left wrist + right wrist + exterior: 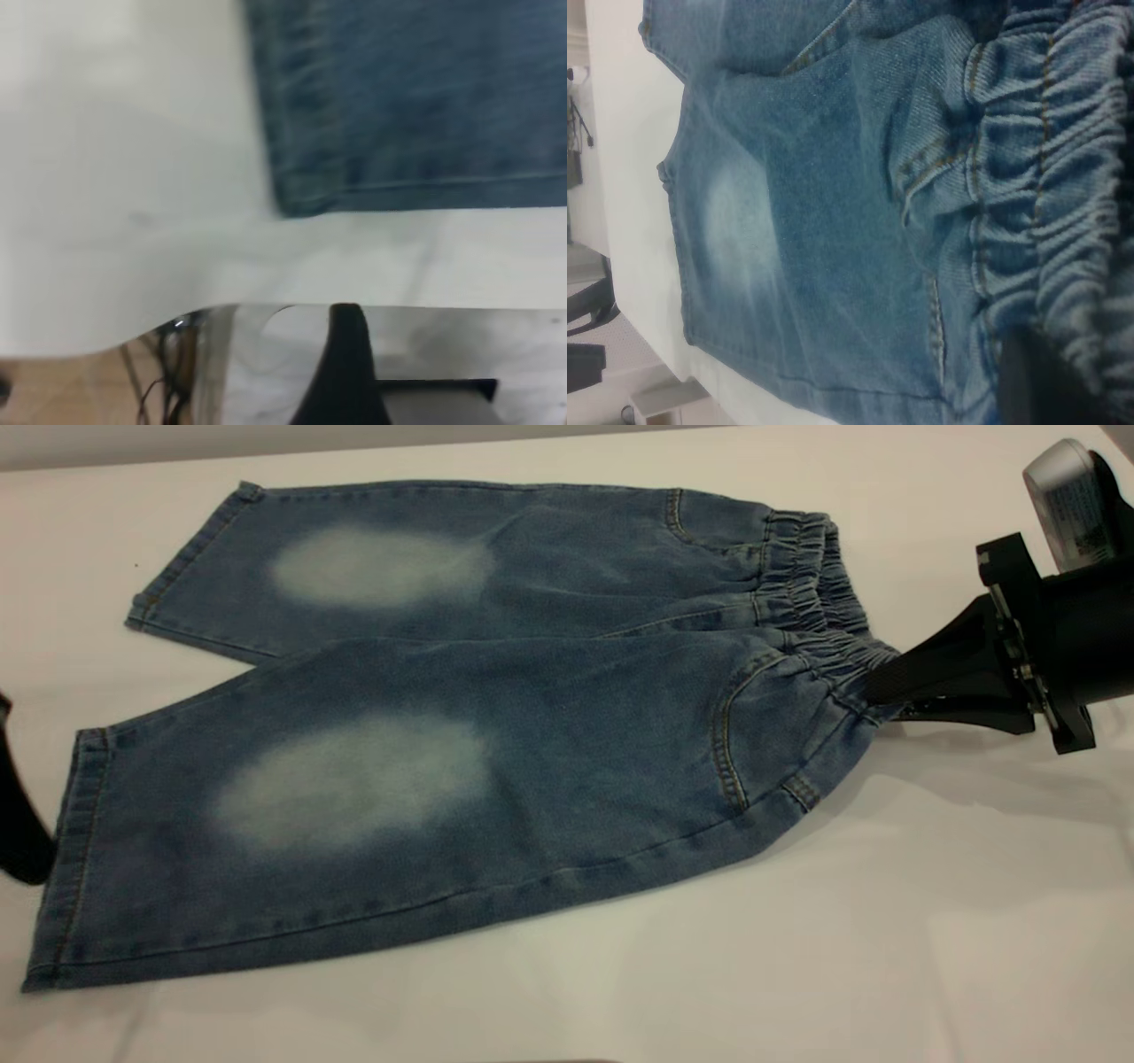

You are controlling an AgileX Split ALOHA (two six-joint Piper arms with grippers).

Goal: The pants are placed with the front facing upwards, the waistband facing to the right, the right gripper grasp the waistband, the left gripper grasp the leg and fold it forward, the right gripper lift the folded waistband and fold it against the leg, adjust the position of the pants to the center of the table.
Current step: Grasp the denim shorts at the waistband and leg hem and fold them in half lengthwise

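The pants (532, 691) lie flat on the table (886, 921), front up, both legs spread toward the left with a pale oval patch on each. The gathered waistband (802, 576) points right. My right gripper (886, 686) is shut on the near end of the waistband, which bunches at its tips; its dark finger (1036, 381) lies over the ruched denim (1063, 177). My left gripper (18, 824) shows only as a black shape at the far left edge, just beside the near leg's hem (301, 190). One of its fingers (345, 363) shows, with nothing held.
The table's front edge (266, 305) runs close under the left gripper, with floor and cables (159, 372) below it. The right arm's thick black body and silver camera (1067, 500) stand off the pants at the right.
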